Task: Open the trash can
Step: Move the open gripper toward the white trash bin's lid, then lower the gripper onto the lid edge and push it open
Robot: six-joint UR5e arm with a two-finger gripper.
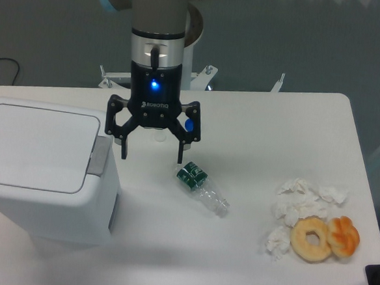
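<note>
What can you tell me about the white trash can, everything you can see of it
The trash can is a large white boxy bin, plastic by its look, with rounded corners. Its flat lid lies closed, and a grey push tab sits at the lid's right edge. It stands upright on the table's left side. Nothing touches it; the open gripper hangs just right of the tab.

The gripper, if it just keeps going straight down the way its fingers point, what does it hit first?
Probably bare table: the open gripper points down between the trash can and the plastic bottle. Depth is unclear; its left-side finger looks close to the can's grey push tab.
</note>
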